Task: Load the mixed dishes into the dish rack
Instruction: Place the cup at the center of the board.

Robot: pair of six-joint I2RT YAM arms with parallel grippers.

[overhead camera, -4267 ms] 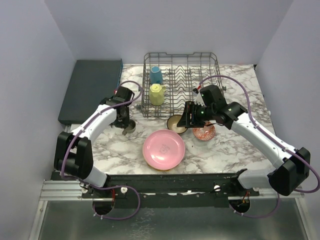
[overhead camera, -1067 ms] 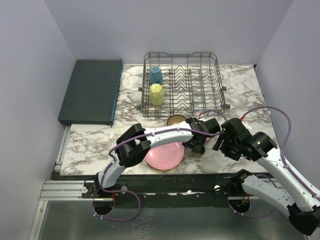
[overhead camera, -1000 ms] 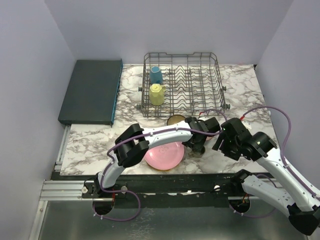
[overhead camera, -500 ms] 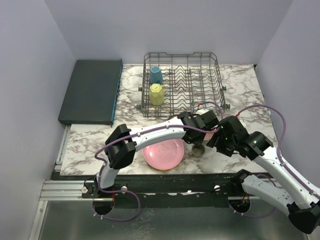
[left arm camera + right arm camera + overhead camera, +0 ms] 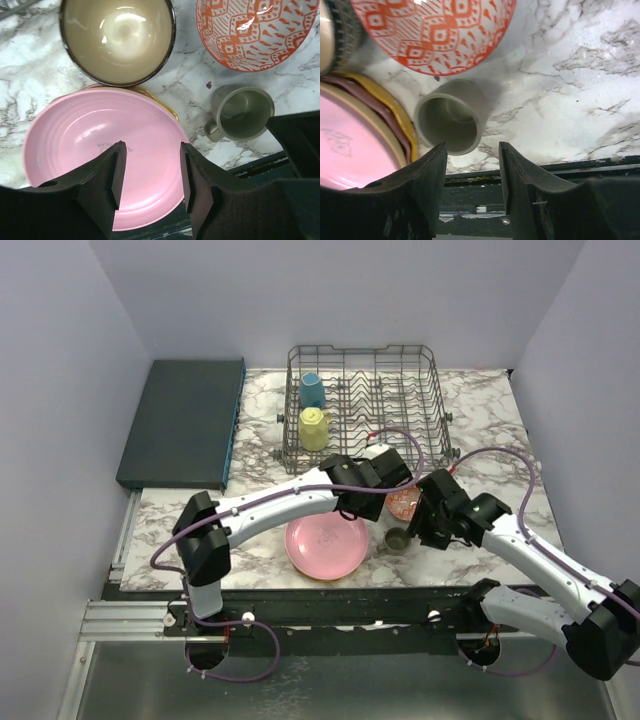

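The grey wire dish rack stands at the back with a blue mug and a yellow mug in it. In front lie a pink plate on top of a stack, a brown bowl, a red-patterned bowl and a grey-green mug upright on the marble. My left gripper hangs open and empty over the pink plate. My right gripper is open just beside the grey-green mug, not touching it.
A dark teal slab lies at the back left. Yellow and dark red plate rims show under the pink plate. The table's front edge with its black rail runs just below the mug. Both arms crowd the space round the bowls.
My left gripper has drawn back from the grey-green mug toward the rack, leaving the mug standing on the table. My right gripper has moved left up to the mug and its jaws have narrowed.
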